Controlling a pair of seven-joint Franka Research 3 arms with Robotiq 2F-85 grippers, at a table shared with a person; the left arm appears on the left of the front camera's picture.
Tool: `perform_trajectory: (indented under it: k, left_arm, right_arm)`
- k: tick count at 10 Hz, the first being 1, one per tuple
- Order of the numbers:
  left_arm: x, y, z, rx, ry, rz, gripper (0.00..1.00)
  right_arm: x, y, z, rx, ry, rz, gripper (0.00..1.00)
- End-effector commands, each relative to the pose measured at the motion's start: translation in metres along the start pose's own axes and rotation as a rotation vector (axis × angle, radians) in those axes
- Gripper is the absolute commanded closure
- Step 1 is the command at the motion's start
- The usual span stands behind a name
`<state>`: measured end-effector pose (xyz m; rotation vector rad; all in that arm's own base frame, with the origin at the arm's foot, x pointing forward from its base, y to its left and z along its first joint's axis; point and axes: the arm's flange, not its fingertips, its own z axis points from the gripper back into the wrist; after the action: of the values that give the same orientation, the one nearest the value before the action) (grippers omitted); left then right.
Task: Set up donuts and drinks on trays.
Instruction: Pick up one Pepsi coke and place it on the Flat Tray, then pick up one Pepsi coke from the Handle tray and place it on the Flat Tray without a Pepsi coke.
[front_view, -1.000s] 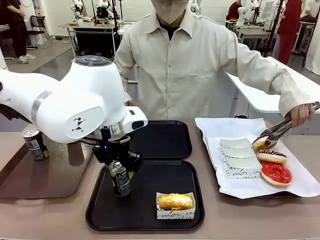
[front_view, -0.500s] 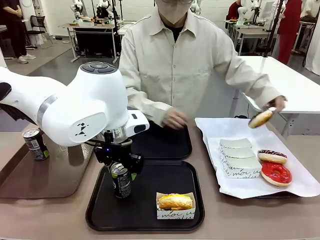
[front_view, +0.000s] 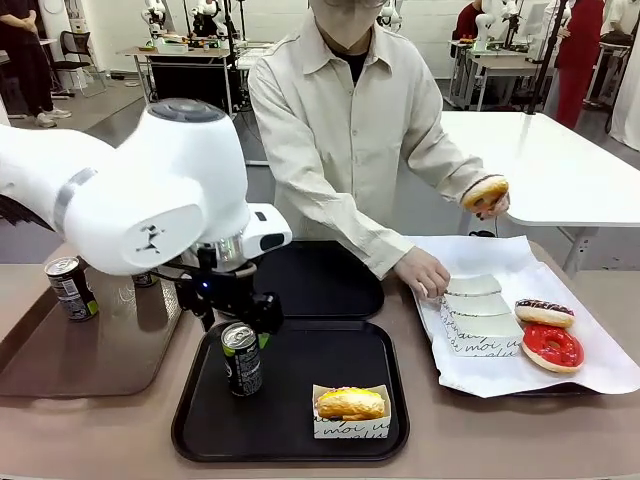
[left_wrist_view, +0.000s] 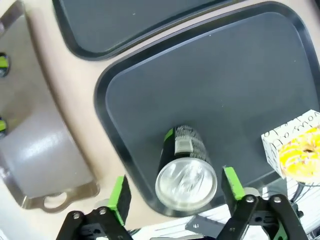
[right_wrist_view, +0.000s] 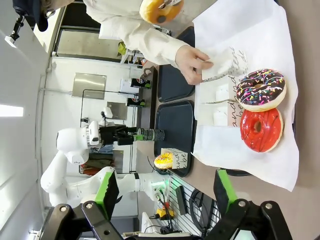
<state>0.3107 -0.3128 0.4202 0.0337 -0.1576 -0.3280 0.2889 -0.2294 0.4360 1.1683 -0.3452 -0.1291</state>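
A dark can (front_view: 241, 358) stands upright at the left of the near black tray (front_view: 340, 345). My left gripper (front_view: 233, 316) hovers just above it, open. In the left wrist view the can (left_wrist_view: 186, 172) sits between the green pads (left_wrist_view: 120, 192), which stand clear of its sides. A glazed donut in a white paper sleeve (front_view: 350, 405) lies at that tray's front right. The far black tray (front_view: 325, 280) lies bare. My right gripper (right_wrist_view: 166, 192) is open on nothing. The person holds up a glazed donut (front_view: 486, 190).
The person's other hand (front_view: 422, 272) rests on paper sleeves (front_view: 475, 300) on the white-paper-lined tray (front_view: 600, 370), beside a chocolate-sprinkled donut (front_view: 543, 312) and a red-iced donut (front_view: 552, 346). Another can (front_view: 70, 288) stands on the brown tray (front_view: 100, 350) at left.
My left gripper has opened off the can and risen a little; the can stays standing on the tray. The person lifted a glazed donut off the paper and brought the other hand to the sleeves.
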Motion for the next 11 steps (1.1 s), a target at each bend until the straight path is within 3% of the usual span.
perform_trajectory:
  k: [1,5,11]
  left_arm:
    - [-0.019,0.012,0.036,-0.005,-0.009,0.029,0.10]
    - [-0.025,0.025,0.053,-0.002,-0.021,0.088,0.10]
    - [-0.020,0.019,0.059,0.003,-0.031,0.061,0.10]
  right_arm:
    - [0.002,0.001,0.002,0.022,-0.009,0.003,0.00]
    - [0.002,0.001,0.002,0.022,-0.009,0.003,0.00]
    - [0.002,0.001,0.002,0.022,-0.009,0.003,0.00]
